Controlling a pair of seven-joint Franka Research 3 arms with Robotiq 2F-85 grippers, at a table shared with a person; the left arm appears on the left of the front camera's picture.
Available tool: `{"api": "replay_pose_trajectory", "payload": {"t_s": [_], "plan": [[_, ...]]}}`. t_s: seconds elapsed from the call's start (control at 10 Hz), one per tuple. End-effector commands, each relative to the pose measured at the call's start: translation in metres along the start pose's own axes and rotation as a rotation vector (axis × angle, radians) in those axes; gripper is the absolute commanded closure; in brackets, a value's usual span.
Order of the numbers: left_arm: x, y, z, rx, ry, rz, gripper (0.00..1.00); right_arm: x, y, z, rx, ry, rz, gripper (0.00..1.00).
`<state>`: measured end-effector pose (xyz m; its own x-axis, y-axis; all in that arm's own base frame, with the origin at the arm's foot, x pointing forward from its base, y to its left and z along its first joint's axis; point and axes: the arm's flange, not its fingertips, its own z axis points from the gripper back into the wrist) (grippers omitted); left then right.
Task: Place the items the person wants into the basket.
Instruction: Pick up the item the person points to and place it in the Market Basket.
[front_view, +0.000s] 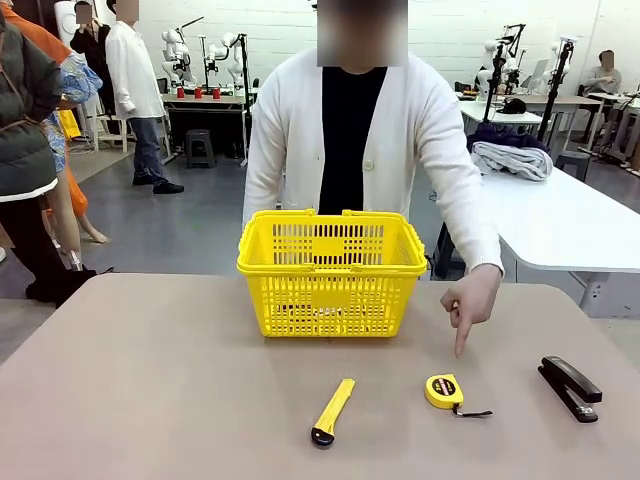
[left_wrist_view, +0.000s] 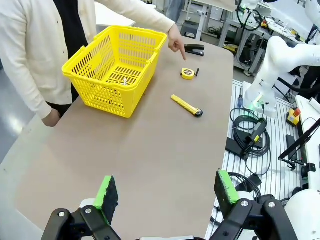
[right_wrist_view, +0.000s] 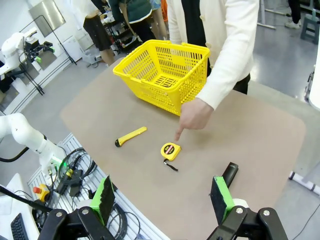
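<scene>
Both of our grippers hang over our side of the table. The left gripper (left_wrist_view: 166, 192) has its green-padded fingers spread wide and nothing between them. The right gripper (right_wrist_view: 161, 196) is the same.

The person's hand (front_view: 470, 298) points one finger down at the round yellow tape measure (front_view: 444, 391), the fingertip just above it and not touching. In the right wrist view the tape measure lies flat straight ahead of the right gripper, closer to it than anything but the black stapler (front_view: 570, 387), which sits just past its right-hand finger. The yellow shopping basket (front_view: 331, 262) stands farther ahead, well beyond the tape measure. From the left gripper the tape measure is far across the table.

We judge the tape measure to be a hard plastic case, light, rigid and rather smooth, so it may slide if nudged. It lies low, so the fingers must come close to the tabletop and close across its round rim, avoiding the short black strap trailing from it.

A yellow utility knife (front_view: 332, 410) lies apart from the tape measure.

The table (front_view: 150, 380) is matte beige and flat. Around it is an open workshop with other tables and people standing behind.
</scene>
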<state>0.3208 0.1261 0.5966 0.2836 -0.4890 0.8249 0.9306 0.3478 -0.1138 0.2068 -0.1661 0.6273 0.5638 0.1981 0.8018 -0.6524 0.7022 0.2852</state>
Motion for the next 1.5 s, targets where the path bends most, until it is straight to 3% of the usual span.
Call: {"api": "replay_pose_trajectory", "payload": {"t_s": [0.0,1.4], "plan": [[0.0003,-0.0011,0.002,-0.005,0.002,-0.004,0.0,0.0005,0.0008,-0.0016,0.02,-0.015,0.011,0.0],[0.0003,-0.0011,0.002,-0.005,0.002,-0.004,0.0,0.0005,0.0008,-0.0016,0.02,-0.015,0.011,0.0]]}}
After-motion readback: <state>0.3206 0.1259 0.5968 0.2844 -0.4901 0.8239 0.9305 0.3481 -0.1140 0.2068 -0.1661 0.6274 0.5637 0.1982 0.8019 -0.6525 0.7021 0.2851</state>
